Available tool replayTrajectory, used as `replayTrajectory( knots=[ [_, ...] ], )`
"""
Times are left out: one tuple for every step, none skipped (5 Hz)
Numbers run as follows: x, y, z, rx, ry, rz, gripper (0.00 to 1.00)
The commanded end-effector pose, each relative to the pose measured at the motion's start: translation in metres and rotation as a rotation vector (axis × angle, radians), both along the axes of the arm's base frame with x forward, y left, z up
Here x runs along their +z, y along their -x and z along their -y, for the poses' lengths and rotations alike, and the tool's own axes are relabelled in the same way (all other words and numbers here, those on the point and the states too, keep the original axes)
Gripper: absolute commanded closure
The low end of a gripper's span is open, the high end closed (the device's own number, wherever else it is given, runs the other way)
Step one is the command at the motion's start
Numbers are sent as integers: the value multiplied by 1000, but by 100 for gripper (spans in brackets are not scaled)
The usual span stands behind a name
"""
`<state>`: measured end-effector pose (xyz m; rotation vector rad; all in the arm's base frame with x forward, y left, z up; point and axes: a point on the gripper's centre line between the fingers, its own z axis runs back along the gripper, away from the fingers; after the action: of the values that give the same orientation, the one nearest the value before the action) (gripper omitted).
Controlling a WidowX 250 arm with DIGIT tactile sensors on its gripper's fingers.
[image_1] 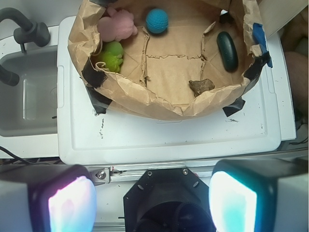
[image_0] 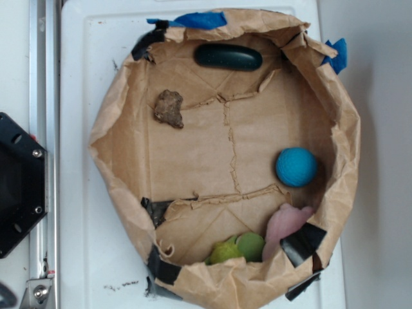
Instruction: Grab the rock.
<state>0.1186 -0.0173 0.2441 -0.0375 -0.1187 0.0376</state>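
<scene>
Look first for the small, rough, grey-brown rock [image_0: 168,107]: it sits in the upper left of the exterior view, on the floor of the big crumpled brown paper bowl [image_0: 112,116], close to the paper wall. In the wrist view the rock [image_1: 201,86] is a little right of the middle, tucked just behind the near paper wall. It looks bumpy and jagged, with no flat sides, so I think it may be tricky to pinch. Near it, along the top edge in the exterior view, lies a smooth dark green oblong thing [image_0: 228,56]. Well apart, at the right, is a round blue ball [image_0: 296,167] with a dimpled skin. At the bottom are a soft-looking green toy [image_0: 238,248] and a pale pink lumpy toy [image_0: 284,223]. The bowl stands on a white plastic board [image_0: 77,193]. Your gripper [image_1: 152,198] is spread wide, its two glowing fingertips [image_1: 71,203] far apart at the bottom of the wrist view, holding nothing. You seem to be at the very start: the reach is not yet made. Next you likely need to go over the paper wall, come down with a finger on each side of the rock, then squeeze.
</scene>
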Motion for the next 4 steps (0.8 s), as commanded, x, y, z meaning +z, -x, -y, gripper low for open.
replayTrajectory(
  knots=[
    [0, 0, 0, 0, 0, 0, 0],
    [-5, -36, -17, -83, 11, -9, 0],
    [-19, -83, -33, -170, 20, -32, 0],
    [-35, -113, -43, -262, -3, -28, 0]
  ],
)
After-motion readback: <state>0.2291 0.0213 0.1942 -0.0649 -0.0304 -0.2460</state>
